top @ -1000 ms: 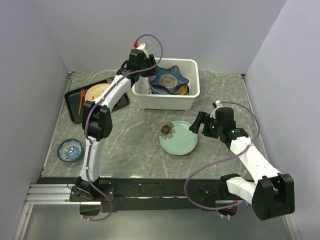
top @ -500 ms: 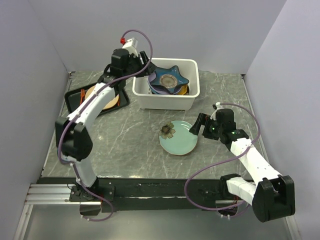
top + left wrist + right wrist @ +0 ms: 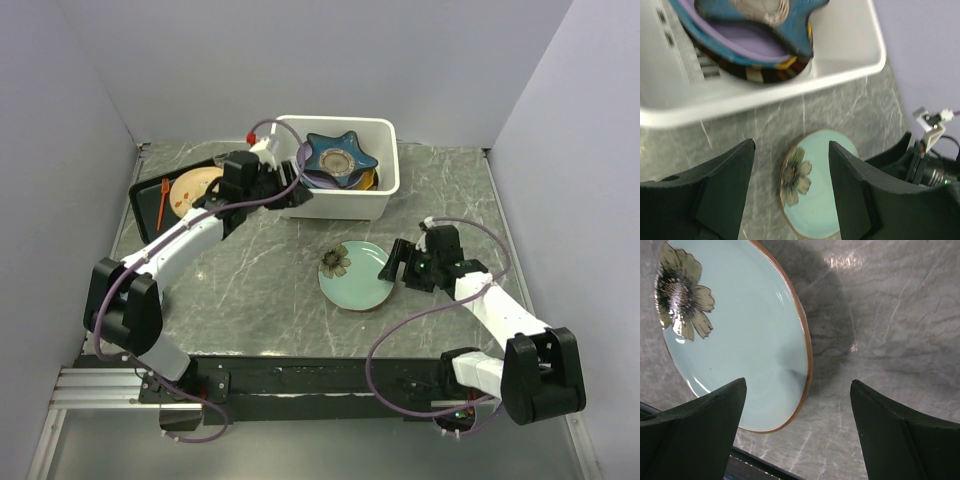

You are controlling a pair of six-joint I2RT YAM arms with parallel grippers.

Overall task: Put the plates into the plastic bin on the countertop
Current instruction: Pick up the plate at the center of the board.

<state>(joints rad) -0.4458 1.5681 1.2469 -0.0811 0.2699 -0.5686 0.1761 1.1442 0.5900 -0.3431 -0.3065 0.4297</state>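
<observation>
Top external: finds plates (image 3: pixel 318 178) stacked in the bin (image 3: pixel 340 207), star plate (image 3: pixel 340 157) uppermost. Leaves one green plate (image 3: pixel 357 277) on the surface (image 3: pixel 260 290), near the bin's front. Right gripper (image 3: pixel 397 263) spread astride that plate's rim, not pinching. Left gripper (image 3: pixel 296 195) spread, empty, beside the bin's front wall. Nearly done, judging by this.

White links (image 3: pixel 187 241), black joints (image 3: pixel 124 303), purple cables (image 3: pixel 366 365), matte black claw fingers (image 3: pixel 690 435)

Plain pale lavender walls (image 3: pixel 200 60) enclose three sides.
</observation>
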